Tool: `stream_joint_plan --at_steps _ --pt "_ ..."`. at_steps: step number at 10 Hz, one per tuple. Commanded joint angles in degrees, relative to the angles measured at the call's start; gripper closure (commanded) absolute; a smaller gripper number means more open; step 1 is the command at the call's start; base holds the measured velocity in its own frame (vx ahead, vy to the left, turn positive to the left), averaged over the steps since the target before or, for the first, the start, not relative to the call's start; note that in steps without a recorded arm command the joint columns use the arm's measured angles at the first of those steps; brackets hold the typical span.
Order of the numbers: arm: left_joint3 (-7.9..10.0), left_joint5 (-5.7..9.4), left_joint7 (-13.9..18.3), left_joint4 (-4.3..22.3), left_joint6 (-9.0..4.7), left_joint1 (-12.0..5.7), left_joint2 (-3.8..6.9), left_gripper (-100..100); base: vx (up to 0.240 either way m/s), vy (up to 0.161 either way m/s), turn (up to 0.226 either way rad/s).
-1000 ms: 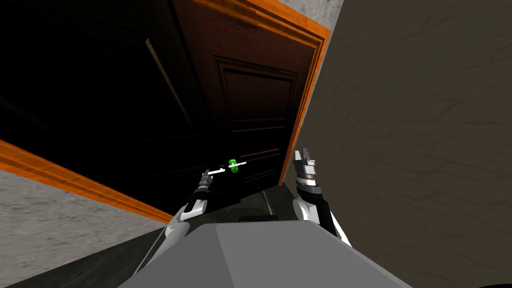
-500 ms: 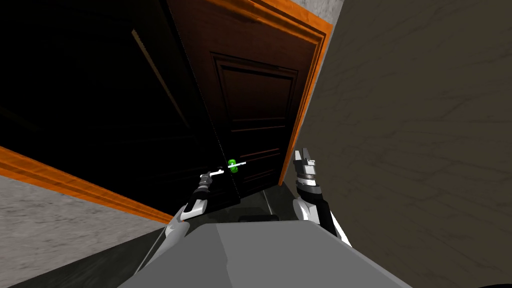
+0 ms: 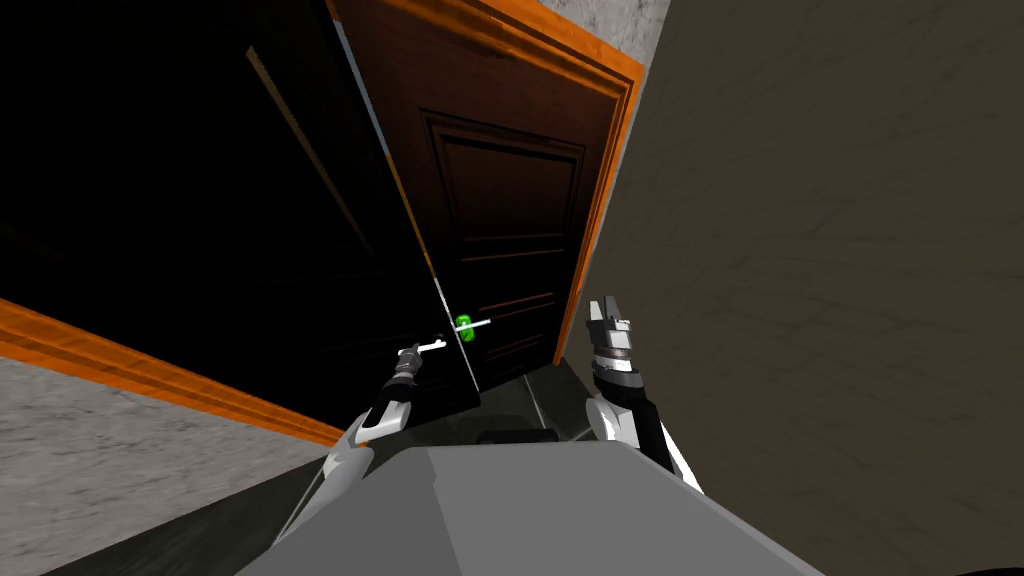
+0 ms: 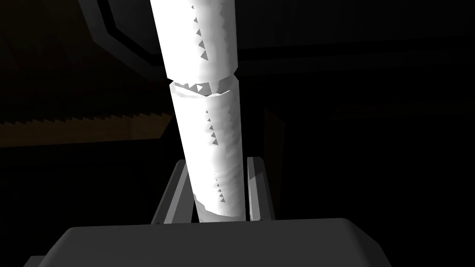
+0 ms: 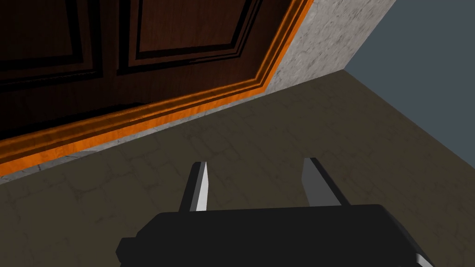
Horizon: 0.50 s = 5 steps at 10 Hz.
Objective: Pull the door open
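Note:
The dark brown panelled door [image 3: 510, 220] hangs in an orange frame [image 3: 603, 190] and stands ajar, its free edge [image 3: 452, 330] turned towards me. A white lever handle [image 3: 432, 345] sticks out from a green hub [image 3: 464, 326]. My left gripper [image 3: 416, 353] is shut on another white handle, left of the hub. In the left wrist view the white bar [image 4: 206, 139] runs up between the fingers [image 4: 178, 194], which press its sides. My right gripper [image 3: 608, 310] hangs open and empty beside the frame, near the wall; its wrist view shows the open gripper [image 5: 257, 178] over the wall.
A beige wall [image 3: 820, 250] runs close along my right side. Left of the door's edge lies a black area [image 3: 180, 200]. The orange frame's other post [image 3: 140, 365] crosses at the lower left, with grey wall [image 3: 100, 470] below it. Dark floor [image 3: 545, 385] shows by the threshold.
The left gripper has stayed shut on the handle. The door leaf has turned a little, so a gap between the two leaves now shows. The right arm has stayed put.

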Motion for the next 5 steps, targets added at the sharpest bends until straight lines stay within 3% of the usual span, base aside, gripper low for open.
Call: stream_joint_plan --at_steps 1,5 --pt "-1.02 0.08 0.9 -0.2 -0.42 0.96 0.73 100 -0.212 0.023 -0.16" --pt "-3.94 0.4 3.7 -1.1 -2.25 2.74 3.36 100 -0.21 0.064 -0.195"
